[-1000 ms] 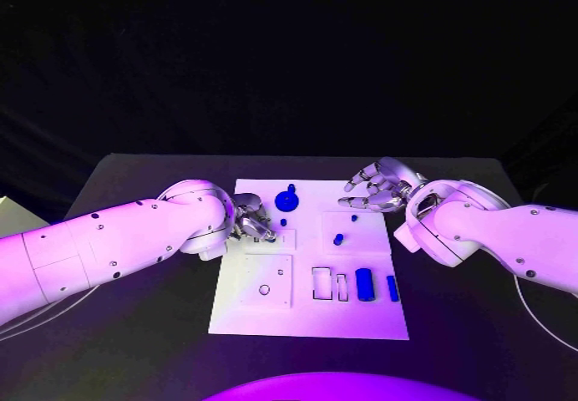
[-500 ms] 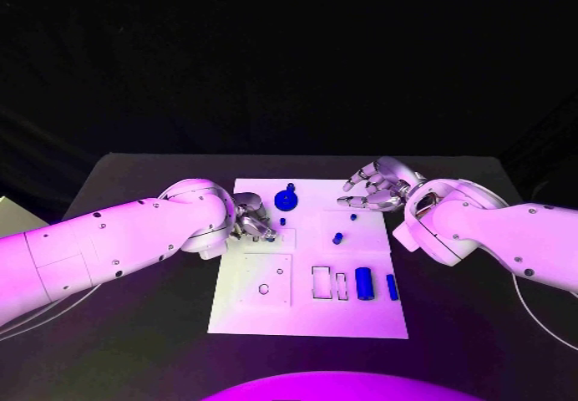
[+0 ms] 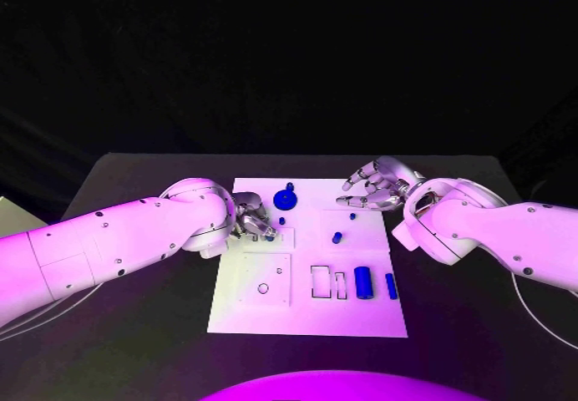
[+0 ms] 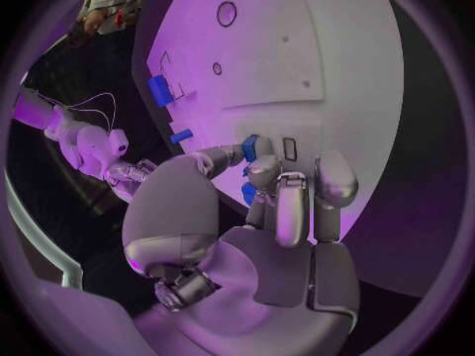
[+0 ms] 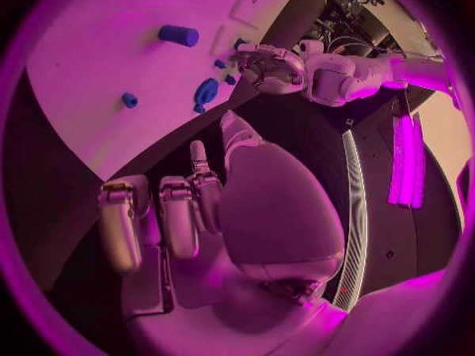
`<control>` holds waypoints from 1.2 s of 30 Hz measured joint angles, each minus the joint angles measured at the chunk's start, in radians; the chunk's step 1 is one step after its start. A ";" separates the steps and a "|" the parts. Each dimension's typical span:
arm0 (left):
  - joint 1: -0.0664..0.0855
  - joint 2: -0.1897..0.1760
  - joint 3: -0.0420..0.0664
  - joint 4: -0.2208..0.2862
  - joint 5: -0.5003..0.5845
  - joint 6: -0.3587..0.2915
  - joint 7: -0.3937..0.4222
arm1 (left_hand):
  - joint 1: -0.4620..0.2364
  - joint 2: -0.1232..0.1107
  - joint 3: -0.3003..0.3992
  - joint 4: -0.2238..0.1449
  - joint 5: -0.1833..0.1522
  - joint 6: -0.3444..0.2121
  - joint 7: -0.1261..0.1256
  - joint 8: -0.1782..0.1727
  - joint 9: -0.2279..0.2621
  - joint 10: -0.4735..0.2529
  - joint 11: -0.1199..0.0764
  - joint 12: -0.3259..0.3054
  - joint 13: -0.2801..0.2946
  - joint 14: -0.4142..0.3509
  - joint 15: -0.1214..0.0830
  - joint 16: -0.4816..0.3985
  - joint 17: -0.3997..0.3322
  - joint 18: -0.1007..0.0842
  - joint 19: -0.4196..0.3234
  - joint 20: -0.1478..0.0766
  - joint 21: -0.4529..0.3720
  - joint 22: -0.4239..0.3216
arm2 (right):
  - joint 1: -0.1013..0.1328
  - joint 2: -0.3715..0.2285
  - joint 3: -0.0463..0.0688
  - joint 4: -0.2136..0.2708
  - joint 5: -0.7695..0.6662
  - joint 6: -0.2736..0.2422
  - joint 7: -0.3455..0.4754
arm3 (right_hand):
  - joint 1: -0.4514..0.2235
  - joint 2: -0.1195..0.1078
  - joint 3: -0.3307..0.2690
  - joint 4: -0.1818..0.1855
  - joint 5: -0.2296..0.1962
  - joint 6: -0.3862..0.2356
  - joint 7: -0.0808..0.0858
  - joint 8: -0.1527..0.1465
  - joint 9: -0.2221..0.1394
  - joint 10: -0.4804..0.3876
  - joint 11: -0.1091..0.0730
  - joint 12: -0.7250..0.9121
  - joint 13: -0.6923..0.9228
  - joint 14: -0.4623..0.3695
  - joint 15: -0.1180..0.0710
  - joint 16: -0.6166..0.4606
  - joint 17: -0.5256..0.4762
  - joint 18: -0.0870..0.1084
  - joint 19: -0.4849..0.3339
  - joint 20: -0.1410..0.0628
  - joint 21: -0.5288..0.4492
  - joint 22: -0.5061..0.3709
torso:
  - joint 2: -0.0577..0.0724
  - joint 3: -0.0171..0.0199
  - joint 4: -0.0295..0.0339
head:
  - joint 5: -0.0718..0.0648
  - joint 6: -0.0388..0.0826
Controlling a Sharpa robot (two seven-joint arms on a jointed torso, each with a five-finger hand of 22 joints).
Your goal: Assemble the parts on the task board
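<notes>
White task board [image 3: 307, 313] on the table, several blue parts [image 3: 364, 282] scattered on it.
Left robot hand [image 3: 253, 219] pinched one small blue part [image 4: 250, 147]; right robot hand [image 3: 376, 188] hovered, fingers loosely apart, grasping nothing.

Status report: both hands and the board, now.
Left hand pinching a small blue part at the task board left edge. Right hand open, hovering at the board's far right corner. Nothing blocking.

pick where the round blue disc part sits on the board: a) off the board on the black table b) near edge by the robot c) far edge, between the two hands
c: the round blue disc lies at the far end of the task board, between the left hand and the right hand.
</notes>
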 measured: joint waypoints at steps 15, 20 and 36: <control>0.000 -0.003 0.001 -0.002 0.000 0.007 0.002 | -0.033 -0.022 -0.071 -0.015 -0.008 0.014 -0.017 0.002 -0.040 0.000 0.000 0.000 0.004 0.000 -0.007 0.000 0.000 0.000 0.004 -0.004 -0.004 -0.002 | -0.001 -0.001 0.000 0.000 0.000 -0.002 0.003 | -0.003 0.003 0.000 0.000 0.000 0.000 0.000 0.000 0.000 0.000 0.000 -0.001 0.000 0.000 0.000 0.000 0.000 0.000 0.000 0.000 0.000 0.000 | 0.000 -0.0009 0.0010 | -0.002 -0.002; 0.000 -0.005 0.000 -0.003 0.000 0.008 0.002 | -0.035 -0.025 -0.134 0.019 -0.008 0.019 -0.019 0.002 -0.051 0.000 0.000 0.000 0.006 0.000 -0.007 0.000 0.000 0.000 0.004 -0.004 -0.004 -0.003 | -0.002 -0.002 0.000 -0.001 0.000 -0.003 0.003 | -0.005 0.005 0.000 0.000 0.000 0.000 0.000 0.000 0.000 0.000 0.000 -0.001 0.000 0.000 0.000 0.000 0.000 0.000 0.000 0.000 0.000 0.000 | 0.000 -0.0013 0.0009 | -0.002 -0.001; -0.001 -0.011 0.001 -0.005 -0.001 0.007 0.001 | -0.024 -0.036 -0.292 0.142 -0.073 0.023 -0.014 0.002 -0.079 0.000 0.000 0.010 0.023 0.000 -0.007 0.005 0.000 0.000 0.009 -0.005 -0.008 -0.001 | -0.006 -0.002 0.000 -0.002 0.002 -0.012 0.008 | -0.009 0.001 -0.003 0.003 0.000 0.000 0.000 0.000 0.000 0.000 0.000 -0.001 0.000 0.000 0.000 0.000 0.001 0.000 0.000 0.000 0.000 0.000 | -0.001 -0.0009 0.0006 | -0.001 -0.001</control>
